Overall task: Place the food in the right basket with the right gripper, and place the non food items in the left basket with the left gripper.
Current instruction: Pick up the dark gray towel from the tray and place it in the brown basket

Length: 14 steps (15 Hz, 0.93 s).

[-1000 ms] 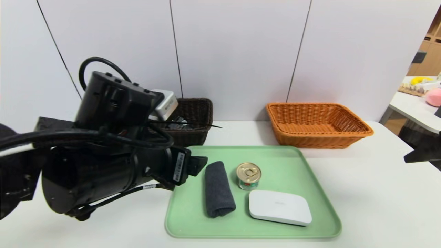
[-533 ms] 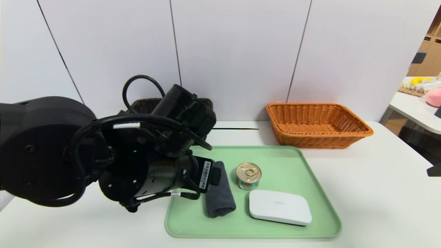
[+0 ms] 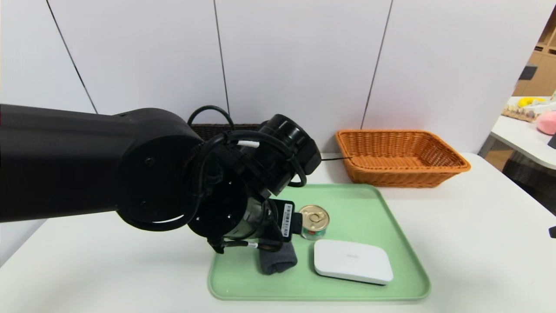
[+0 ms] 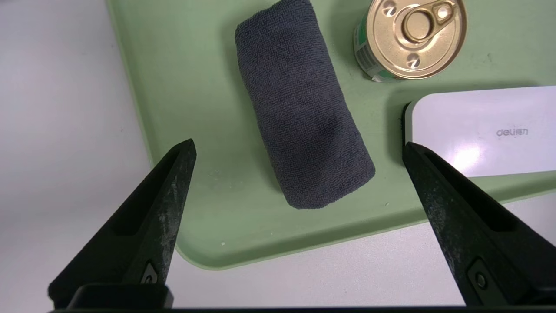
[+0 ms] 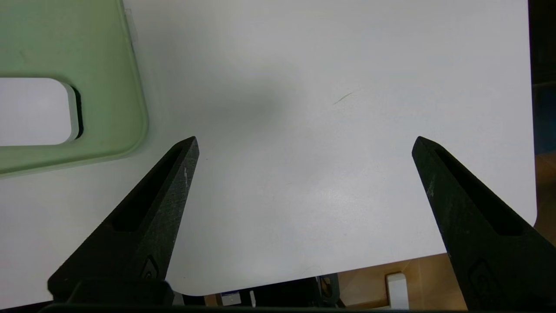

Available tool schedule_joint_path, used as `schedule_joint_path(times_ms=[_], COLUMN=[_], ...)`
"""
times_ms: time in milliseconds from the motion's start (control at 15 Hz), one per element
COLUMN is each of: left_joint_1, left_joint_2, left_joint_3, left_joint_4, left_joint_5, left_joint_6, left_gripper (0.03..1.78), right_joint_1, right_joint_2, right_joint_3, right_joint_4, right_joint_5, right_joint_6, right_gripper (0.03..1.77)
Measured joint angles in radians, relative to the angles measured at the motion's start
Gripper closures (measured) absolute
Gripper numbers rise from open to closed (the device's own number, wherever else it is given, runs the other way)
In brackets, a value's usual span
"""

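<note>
At centre-left of the head view, the left arm hides the left claw [image 4: 299,145] and much of the dark basket [image 3: 217,130]; the wrist view shows that claw wide open and empty above the tray [image 3: 356,287], over the cloth [image 4: 304,113]. Can [image 3: 314,219] and white box [image 3: 352,261] lie on the tray, lower centre. The right claw [image 5: 306,143], wide open and empty, is mostly cut off at the right edge; upper right sits the orange basket [image 3: 402,174].

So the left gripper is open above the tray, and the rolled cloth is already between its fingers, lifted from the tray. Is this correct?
Not lifted: the left wrist view shows the rolled cloth lying on the tray. The left gripper is open above.
</note>
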Motion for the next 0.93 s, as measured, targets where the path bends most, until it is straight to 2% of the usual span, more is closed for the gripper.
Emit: schedule_joint_path(times_ms=[200,333,933], left_joint_1=[-0.004,-0.003,0.011], left_joint_2=[0.050,0.080,0.194], left_joint_3=[-0.093,-0.144,-0.301], left_joint_4=[0.123,0.200,0.229], left_joint_5=[-0.001,0.000,-0.009], left_joint_6=[-0.085,-0.106,-0.147], left_gripper=[0.12,0.12,0.12], right_joint_1=[-0.003,-0.006,-0.007], right_joint_2=[-0.015,-0.025,-0.049], right_joint_3=[0.001,0.002,-0.009], right_joint_4=[-0.006,-0.024,-0.046], right_joint_5=[0.000,0.001,0.000], right_joint_6=[0.000,-0.001,-0.005], right_gripper=[0.10,0.11,0.10])
